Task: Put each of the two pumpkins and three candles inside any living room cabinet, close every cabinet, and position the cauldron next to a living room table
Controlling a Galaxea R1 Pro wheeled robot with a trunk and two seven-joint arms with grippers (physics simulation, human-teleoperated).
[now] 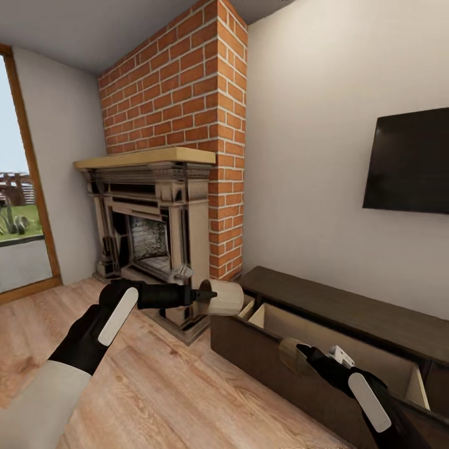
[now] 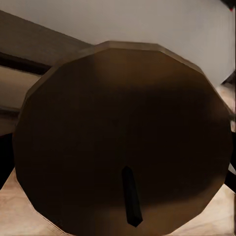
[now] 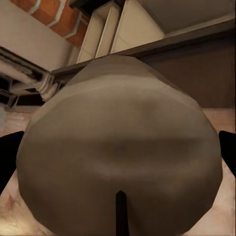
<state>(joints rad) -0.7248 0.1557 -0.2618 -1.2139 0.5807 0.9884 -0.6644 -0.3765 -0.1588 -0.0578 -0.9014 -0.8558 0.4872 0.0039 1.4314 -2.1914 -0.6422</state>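
**Head view: a candle in each gripper at the open cabinet**

You are facing a corner of the living room: pale wood floor [image 1: 156, 386], a brick chimney [image 1: 187, 81] over a dark fireplace [image 1: 149, 237] with a light mantel, and a black screen [image 1: 408, 162] on the white wall to your right. The low dark-brown cabinet [image 1: 337, 299] runs along that wall, with a drawer [image 1: 349, 340] pulled out and its pale inside showing.

Your left gripper [image 1: 209, 296] pinches a beige candle [image 1: 224, 297], held on its side just beside the cabinet's far left end, above the floor. In the left wrist view the candle's end [image 2: 123, 137] with its dark wick sits close to the lens.

Your right gripper [image 1: 299, 355] is clamped on a second candle [image 1: 291, 354], low against the front edge of the open drawer; whether it touches the wood you cannot tell.

Open floor lies to your left; the fireplace hearth sits close behind the left candle.
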